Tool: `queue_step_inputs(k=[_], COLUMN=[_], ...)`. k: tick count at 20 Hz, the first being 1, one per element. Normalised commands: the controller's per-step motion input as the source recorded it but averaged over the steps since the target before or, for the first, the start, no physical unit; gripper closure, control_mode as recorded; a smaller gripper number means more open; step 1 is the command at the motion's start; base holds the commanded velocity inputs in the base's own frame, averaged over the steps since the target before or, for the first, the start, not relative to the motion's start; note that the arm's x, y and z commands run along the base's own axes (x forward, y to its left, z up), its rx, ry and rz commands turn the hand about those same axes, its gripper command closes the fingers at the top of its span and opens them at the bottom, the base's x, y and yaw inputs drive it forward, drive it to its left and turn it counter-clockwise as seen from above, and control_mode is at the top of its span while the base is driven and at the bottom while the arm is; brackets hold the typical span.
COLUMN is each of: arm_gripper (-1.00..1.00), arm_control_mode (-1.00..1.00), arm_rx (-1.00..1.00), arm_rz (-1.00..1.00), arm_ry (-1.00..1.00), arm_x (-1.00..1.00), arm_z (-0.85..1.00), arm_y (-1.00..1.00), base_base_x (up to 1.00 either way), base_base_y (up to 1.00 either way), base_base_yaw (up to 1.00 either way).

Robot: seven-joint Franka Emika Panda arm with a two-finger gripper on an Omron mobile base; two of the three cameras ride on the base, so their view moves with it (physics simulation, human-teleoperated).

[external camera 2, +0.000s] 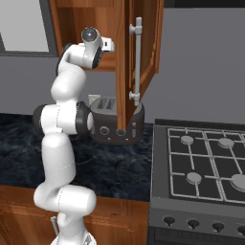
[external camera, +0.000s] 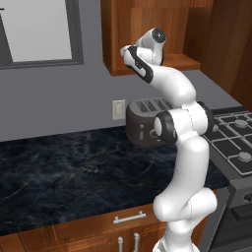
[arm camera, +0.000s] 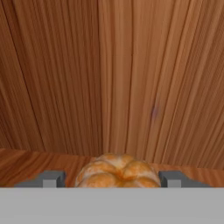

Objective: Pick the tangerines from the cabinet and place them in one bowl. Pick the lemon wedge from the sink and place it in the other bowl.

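The arm rises from the base, bends over the dark counter [external camera: 59,162] and reaches up into the open nook of the wooden cabinet [external camera: 147,29], above the toaster [external camera: 142,123]. The hand [arm camera: 113,179] points level at the cabinet's back wall. Its two fingers [arm camera: 51,178] stand wide apart, one on each side of a bread roll [arm camera: 116,171] resting on the shelf. Whether the fingers touch the bread roll cannot be told; small gaps seem to show on both sides. The cabinet door [external camera 2: 139,57] stands open beside the stove [external camera 2: 201,162].
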Motion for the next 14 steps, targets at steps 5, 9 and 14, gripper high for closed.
queue_step_inputs(k=[5, 9, 14], arm_gripper=[1.00, 1.00, 1.00], arm_control_mode=[-1.00, -1.00, -1.00], arm_rx=[0.00, 0.00, 0.00], arm_rz=[0.00, 0.00, 0.00], arm_ry=[0.00, 0.00, -0.02], arm_x=[0.04, 0.00, 0.00], arm_z=[-0.12, -0.10, 0.00], arm_y=[0.00, 0.00, -0.01], base_base_x=[0.00, 0.00, 0.00], base_base_y=[0.00, 0.00, 0.00], base_base_yaw=[0.00, 0.00, 0.00])
